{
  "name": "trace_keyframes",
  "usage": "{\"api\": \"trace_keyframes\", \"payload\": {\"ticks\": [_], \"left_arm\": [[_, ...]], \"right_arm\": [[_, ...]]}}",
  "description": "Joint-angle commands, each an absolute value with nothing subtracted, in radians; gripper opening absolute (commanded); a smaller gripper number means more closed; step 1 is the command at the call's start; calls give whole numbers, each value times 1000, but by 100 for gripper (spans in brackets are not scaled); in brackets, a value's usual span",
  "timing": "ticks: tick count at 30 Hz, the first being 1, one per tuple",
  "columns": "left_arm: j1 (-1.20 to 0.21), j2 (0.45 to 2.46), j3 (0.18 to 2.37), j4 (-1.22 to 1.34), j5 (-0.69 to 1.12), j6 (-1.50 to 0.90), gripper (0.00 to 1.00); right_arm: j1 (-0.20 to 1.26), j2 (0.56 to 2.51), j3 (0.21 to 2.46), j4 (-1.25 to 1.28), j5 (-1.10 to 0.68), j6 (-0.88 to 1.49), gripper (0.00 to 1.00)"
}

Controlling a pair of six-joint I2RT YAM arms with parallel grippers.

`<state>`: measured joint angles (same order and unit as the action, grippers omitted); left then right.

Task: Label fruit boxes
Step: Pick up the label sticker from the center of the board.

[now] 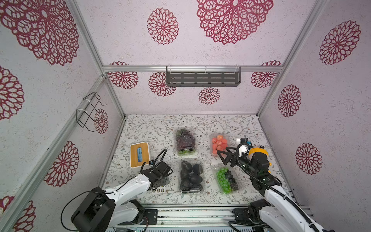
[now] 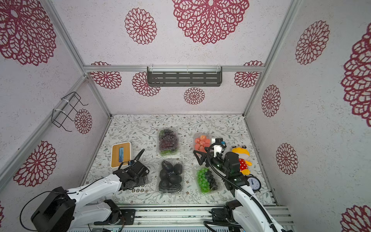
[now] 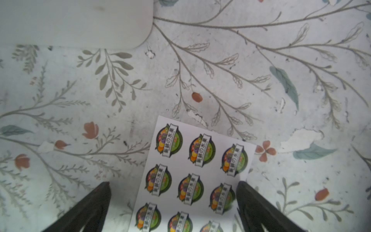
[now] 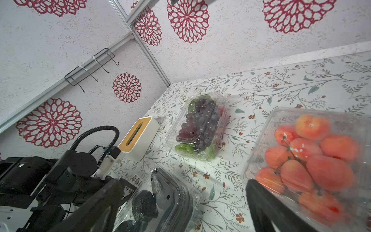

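Observation:
Four clear fruit boxes lie on the flowered table: dark purple grapes (image 1: 185,141), orange-red fruits (image 1: 219,143), black round fruits (image 1: 191,176), and green-and-black grapes (image 1: 227,179). My left gripper (image 3: 173,184) points down, open, over a white sheet of round stickers (image 3: 192,170) near the table's front edge, left of the black fruits; nothing is between its fingers. My right gripper (image 1: 220,157) hovers open and empty by the orange-red fruit box, above the table.
A white box with a wooden lid (image 1: 139,154) stands behind my left wrist. A yellow plush toy (image 2: 242,158) and a small alarm clock (image 2: 254,181) sit by the right arm. A wire rack (image 1: 90,111) hangs on the left wall, a dark shelf (image 1: 202,77) on the back wall.

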<state>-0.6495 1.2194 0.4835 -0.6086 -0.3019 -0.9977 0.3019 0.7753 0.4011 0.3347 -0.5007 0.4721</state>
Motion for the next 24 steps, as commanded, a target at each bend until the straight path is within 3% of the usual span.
{"api": "trace_keyframes", "payload": {"ticks": [1,10,24], "left_arm": [[-661,1294,471,-603,-245,-1027,98],[-689,1385,481,-600,-236,-1042,92],[-724,1412,476,-594,-230,-1078,61]], "right_arm": [[307,765,408,344,-493,469,99],[307,760,398,350,-495,472,99],[307,691,371,345,-488,485,99]]}}
